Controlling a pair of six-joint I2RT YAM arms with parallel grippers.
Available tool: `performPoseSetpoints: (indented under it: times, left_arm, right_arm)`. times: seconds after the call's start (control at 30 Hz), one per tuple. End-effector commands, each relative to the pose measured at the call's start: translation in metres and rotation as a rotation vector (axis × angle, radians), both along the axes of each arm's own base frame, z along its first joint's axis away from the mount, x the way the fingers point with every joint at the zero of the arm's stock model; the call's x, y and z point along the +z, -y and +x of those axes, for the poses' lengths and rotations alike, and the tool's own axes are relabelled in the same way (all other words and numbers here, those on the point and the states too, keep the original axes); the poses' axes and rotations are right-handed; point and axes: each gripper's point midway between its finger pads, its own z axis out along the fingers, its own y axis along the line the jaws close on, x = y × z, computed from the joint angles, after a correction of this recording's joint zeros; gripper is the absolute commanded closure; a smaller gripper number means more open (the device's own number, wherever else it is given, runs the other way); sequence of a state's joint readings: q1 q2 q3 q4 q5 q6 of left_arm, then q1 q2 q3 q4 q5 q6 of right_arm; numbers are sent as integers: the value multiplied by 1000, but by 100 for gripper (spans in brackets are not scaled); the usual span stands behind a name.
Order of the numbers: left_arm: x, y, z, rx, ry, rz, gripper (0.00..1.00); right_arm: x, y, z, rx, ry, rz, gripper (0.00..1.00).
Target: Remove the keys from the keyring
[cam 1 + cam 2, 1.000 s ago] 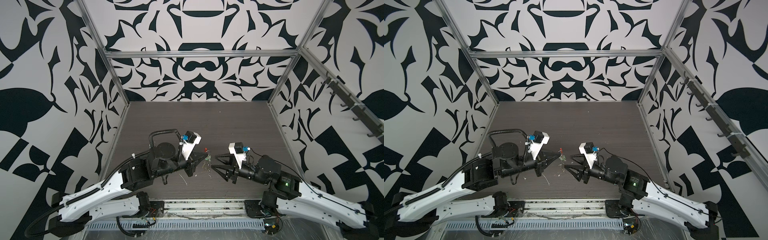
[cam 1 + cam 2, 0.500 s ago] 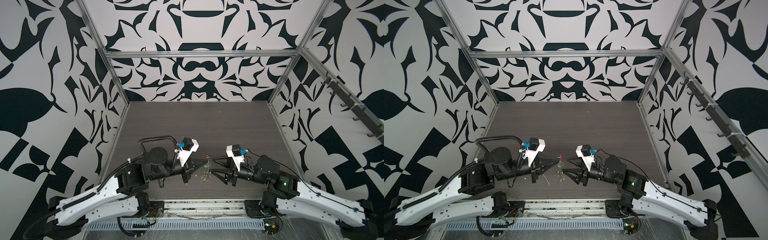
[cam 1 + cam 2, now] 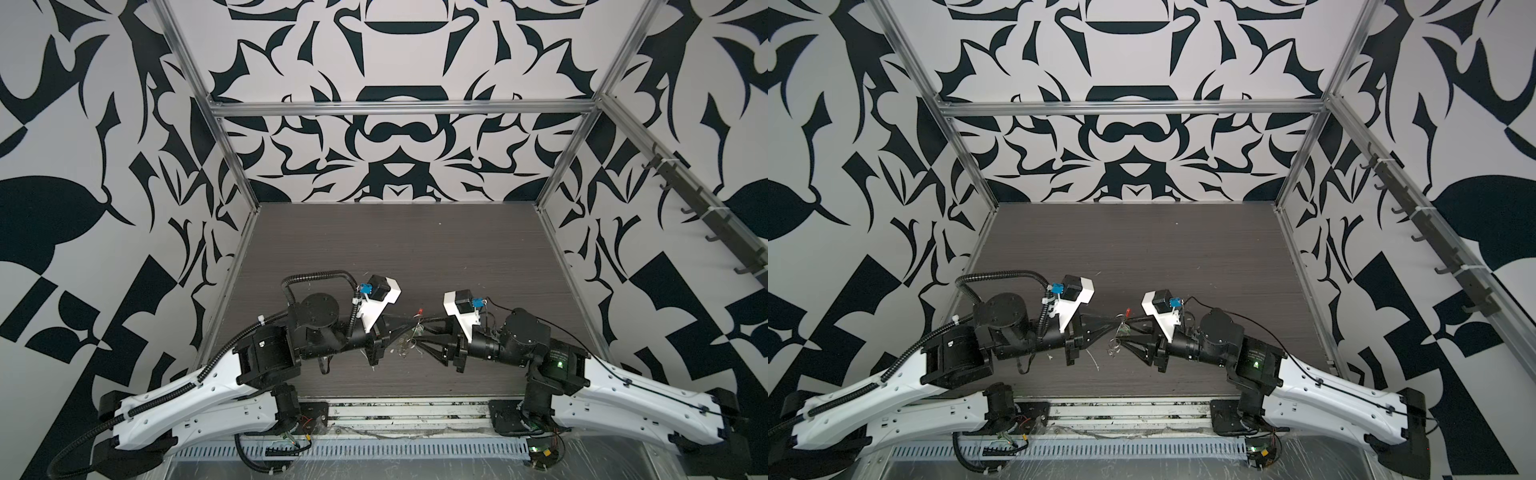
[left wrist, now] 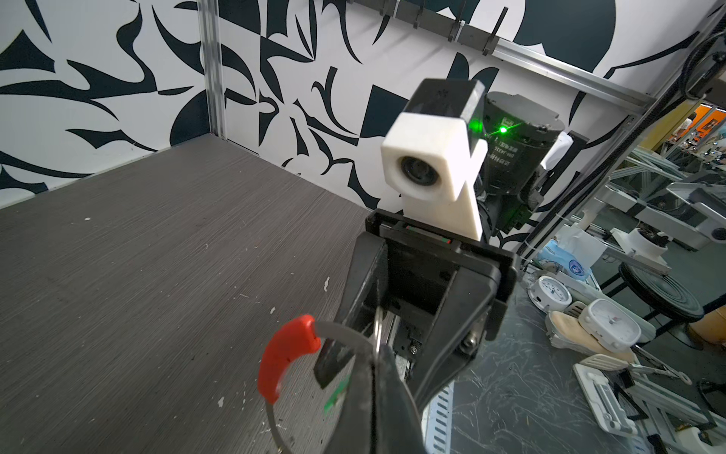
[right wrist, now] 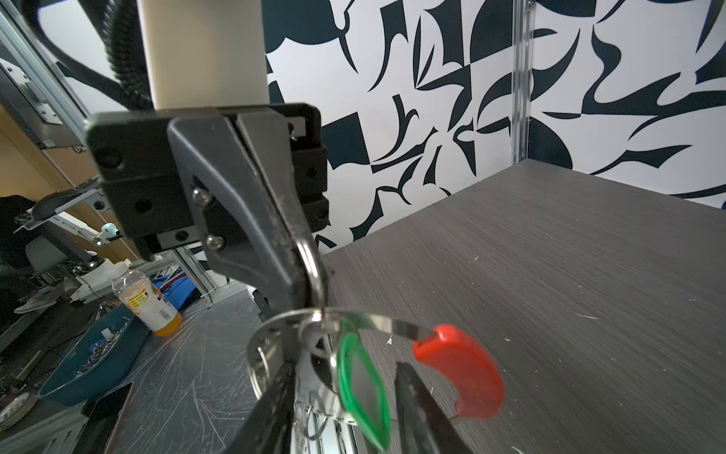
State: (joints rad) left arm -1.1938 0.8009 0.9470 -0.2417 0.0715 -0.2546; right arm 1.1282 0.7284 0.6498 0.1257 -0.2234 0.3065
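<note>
Two grippers face tip to tip above the table (image 3: 415, 249). Keys (image 3: 1113, 348) dangle nearest. Left gripper (image 3: 411, 327) pinches the keyring (image 5: 393, 325) wire. Right gripper (image 3: 420, 335) has its jaws apart, straddling the green tag (image 5: 343, 369), which is plain only in the right wrist view. Red sleeve (image 4: 286, 357) points to the far side. White flecks (image 4: 326, 283) lie beyond.

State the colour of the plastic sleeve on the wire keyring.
Red: the curved plastic sleeve shows clearest in the right wrist view.

The keyring (image 5: 393, 324) is silver-grey wire with a red sleeve (image 5: 463, 373); the key tag (image 5: 342, 369) is green-rimmed. The tabletop (image 5: 550, 275) is dark grey woodgrain, the walls (image 3: 395, 62) black-and-white swirling shapes.
</note>
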Motion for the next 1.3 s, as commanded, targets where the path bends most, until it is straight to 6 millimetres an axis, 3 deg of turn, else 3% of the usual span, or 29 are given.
performPoseSetpoints:
  times: [0.0,0.17,0.3,0.63,1.27]
  left_arm:
    - [11,1,0,-2,12,-41,100]
    - [11,-1,2,17,14,-43,100]
    - [11,-3,9,56,7,-36,100]
    - [1,-2,28,163,-30,27,100]
    - [-7,-8,41,247,-24,60,100]
  right_arm:
    - [38,1,1,-12,61,94,68]
    - [34,1,4,-29,55,77,83]
    - [30,5,7,-53,41,58,100]
    - [27,21,14,-133,15,-22,100]
    - [50,38,23,-219,70,-29,100]
